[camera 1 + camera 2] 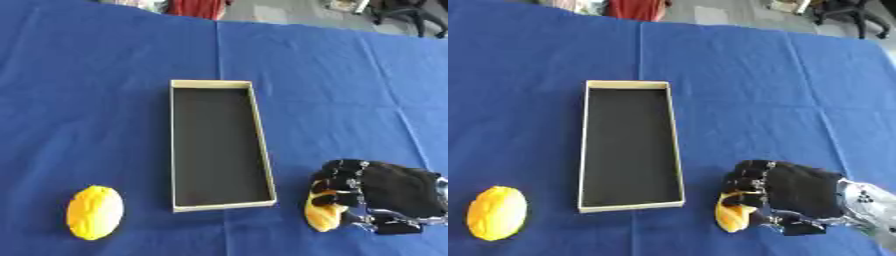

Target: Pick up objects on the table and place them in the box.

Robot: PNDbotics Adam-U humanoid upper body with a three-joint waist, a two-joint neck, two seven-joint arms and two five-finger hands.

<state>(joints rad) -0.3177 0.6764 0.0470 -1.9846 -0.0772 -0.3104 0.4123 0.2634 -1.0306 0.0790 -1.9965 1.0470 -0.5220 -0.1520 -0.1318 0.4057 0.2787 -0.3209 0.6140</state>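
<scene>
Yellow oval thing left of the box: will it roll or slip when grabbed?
The yellow oval object looks rounded, so a nudge would likely roll it on the blue cloth. Its surface seems textured, so probably not slippery. Weight can't be told.

A long box lay in the middle of the worktop, its length running from near to far. An oval object sat well to its left, near the front edge. To the box's right, also near the front, the right robot hand curled over what seemed another rounded object.
</scene>
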